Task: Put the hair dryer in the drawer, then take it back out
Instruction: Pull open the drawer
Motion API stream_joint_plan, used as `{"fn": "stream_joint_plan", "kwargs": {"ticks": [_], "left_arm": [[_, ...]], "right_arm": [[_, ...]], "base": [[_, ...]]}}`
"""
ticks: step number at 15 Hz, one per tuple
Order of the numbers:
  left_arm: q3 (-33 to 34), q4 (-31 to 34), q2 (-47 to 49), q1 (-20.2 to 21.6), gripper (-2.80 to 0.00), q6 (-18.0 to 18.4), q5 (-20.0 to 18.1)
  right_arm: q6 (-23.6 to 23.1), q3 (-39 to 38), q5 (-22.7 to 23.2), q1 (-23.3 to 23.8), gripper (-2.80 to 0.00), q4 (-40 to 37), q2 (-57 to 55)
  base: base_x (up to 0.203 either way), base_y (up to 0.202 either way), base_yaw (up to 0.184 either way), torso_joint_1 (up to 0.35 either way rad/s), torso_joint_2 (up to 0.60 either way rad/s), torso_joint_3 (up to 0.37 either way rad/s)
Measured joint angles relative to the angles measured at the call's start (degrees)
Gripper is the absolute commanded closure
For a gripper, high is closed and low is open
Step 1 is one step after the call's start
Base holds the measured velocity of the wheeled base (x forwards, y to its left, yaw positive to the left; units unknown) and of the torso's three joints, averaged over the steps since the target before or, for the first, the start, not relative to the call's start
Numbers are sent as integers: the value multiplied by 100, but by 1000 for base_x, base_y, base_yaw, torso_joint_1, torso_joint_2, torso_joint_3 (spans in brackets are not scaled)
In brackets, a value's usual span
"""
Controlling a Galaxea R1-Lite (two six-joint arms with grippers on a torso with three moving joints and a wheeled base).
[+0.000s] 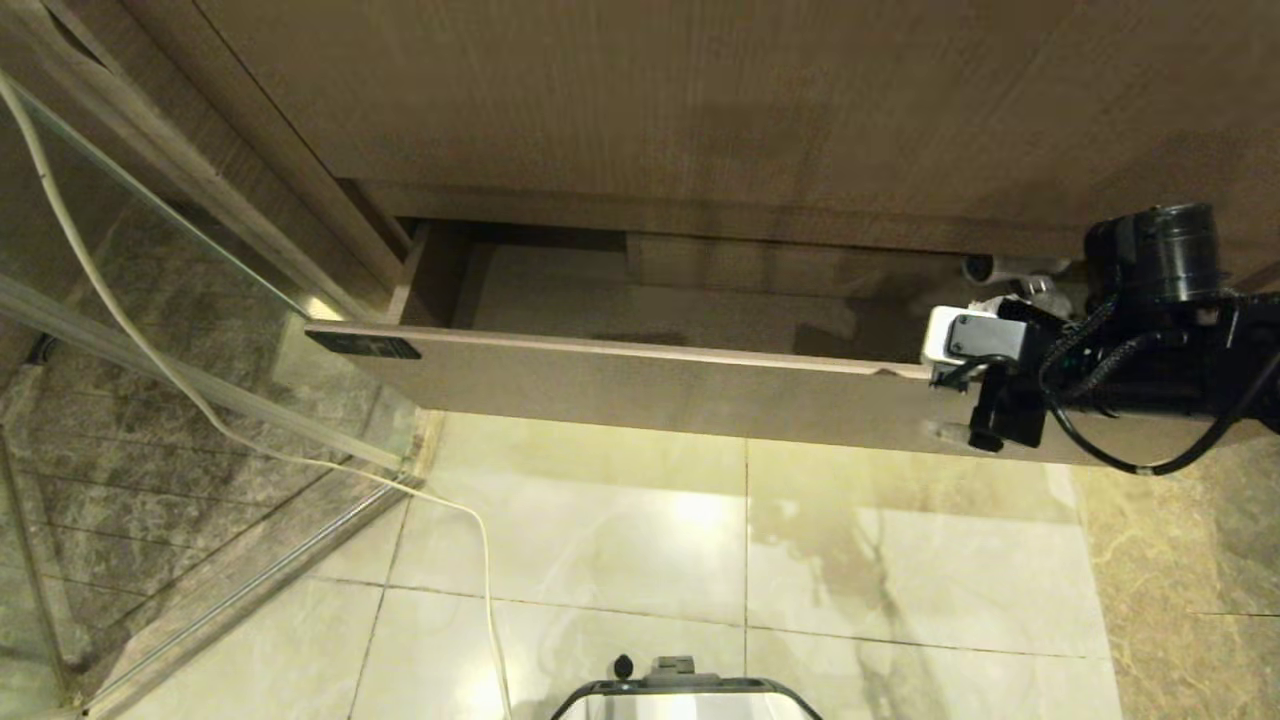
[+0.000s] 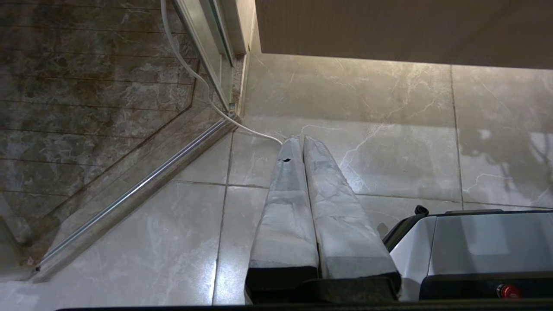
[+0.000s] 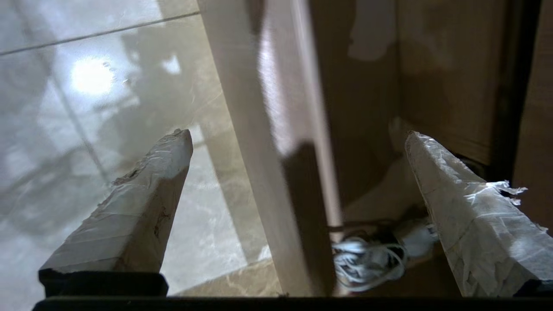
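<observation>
The drawer (image 1: 640, 385) stands pulled out under the wood-grain cabinet, its flat front carrying a small black label at the left end. The white hair dryer (image 1: 990, 268) lies inside at the right end, mostly hidden behind my right arm. In the right wrist view its bundled cord (image 3: 367, 259) and part of its white body show on the drawer floor. My right gripper (image 1: 950, 385) is open and empty, hovering over the drawer front (image 3: 276, 129), one finger on the floor side and one over the inside. My left gripper (image 2: 298, 140) hangs shut and empty above the floor tiles.
A glass shower door (image 1: 150, 300) with a metal floor rail stands on the left. A white cable (image 1: 200, 400) trails across it down to the floor. The robot's base (image 1: 680, 695) sits below on glossy marble tiles. The tall cabinet panel (image 1: 700, 100) overhangs the drawer.
</observation>
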State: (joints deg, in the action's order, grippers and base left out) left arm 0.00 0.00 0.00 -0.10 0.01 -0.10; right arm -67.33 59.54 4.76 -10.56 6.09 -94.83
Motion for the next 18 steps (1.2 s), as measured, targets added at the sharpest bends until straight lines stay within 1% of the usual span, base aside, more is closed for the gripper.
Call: {"fn": "stream_joint_plan", "kwargs": {"ticks": [2,3,6,9,10,11,12,15,18], "left_arm": [[0,0,0,2,0,-1,0],[0,0,0,5,0,1,0],[0,0,0,-1,0,0,1],[0,0,0,0,0,-1,0],[0,0,0,0,0,-1,0],[0,0,0,0,0,-1,2],[0,1,0,0,0,-1,0],[0,0,0,0,0,-1,0],[0,0,0,0,0,-1,0]], "right_arm": [[62,-212,38,22,-280,-469,522],[184,-373,111,29,-280,-669,803],[984,-1024,466,74,-280,-1205,1762],[1952,-1643,579,96,-280,-1393,2622],[2270,-1775,576,96,0,-1427,2844],[2517,-1870,557,84,0,-1434,3050],[2647,-1937,539,57,0,-1445,3216],[2743,-1985,523,22,0,-1639,3659],[3128,-2009,531,20,0,-2098,4188]], "base": [[0,0,0,0,0,0],[0,0,0,0,0,0],[0,0,0,0,0,0],[0,0,0,0,0,0],[0,0,0,0,0,0],[0,0,0,0,0,0],[0,0,0,0,0,0],[0,0,0,0,0,0],[0,0,0,0,0,0]]}}
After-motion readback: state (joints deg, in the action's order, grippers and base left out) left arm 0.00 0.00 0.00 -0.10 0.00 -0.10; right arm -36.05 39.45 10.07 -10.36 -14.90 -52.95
